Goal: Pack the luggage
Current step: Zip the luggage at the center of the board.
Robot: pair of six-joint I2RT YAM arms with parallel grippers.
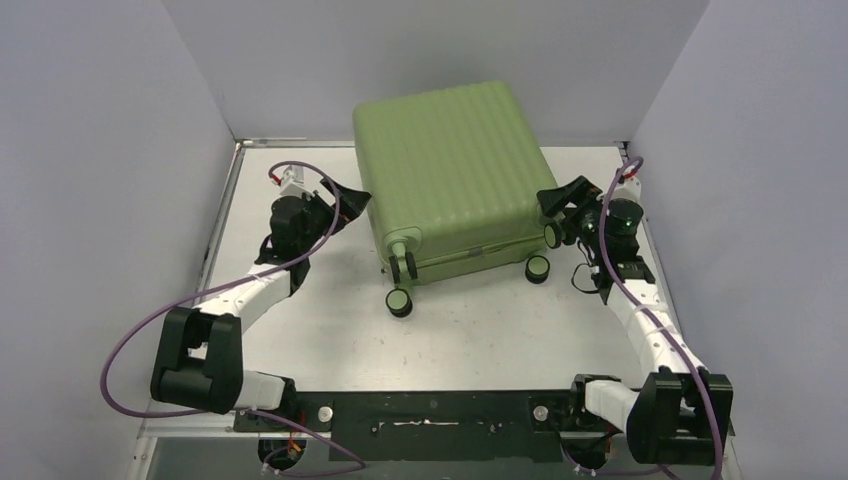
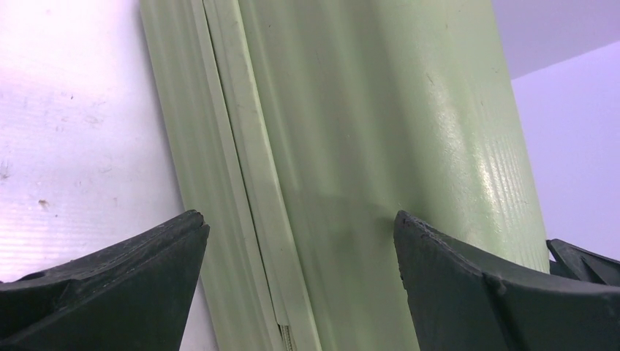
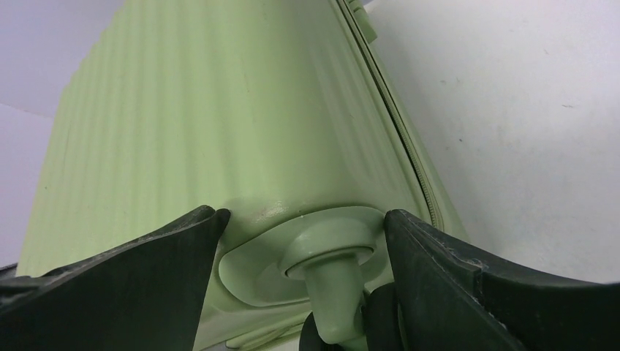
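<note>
Jaws spread wide, the left gripper (image 1: pixel 358 200) and right gripper (image 1: pixel 548 203) flank the closed luggage (image 1: pixel 450 175), apparently bracing it.

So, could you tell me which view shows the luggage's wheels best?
Top external: the luggage's black wheels show whole at its near edge. Right wrist shows one wheel mount, cropped; left wrist shows only shell.

No words, numbers or signs can be read in any of the views. The luggage (image 1: pixel 450 170) shows only plain green ribs. A tiny mark on it might be too small to make out.
</note>
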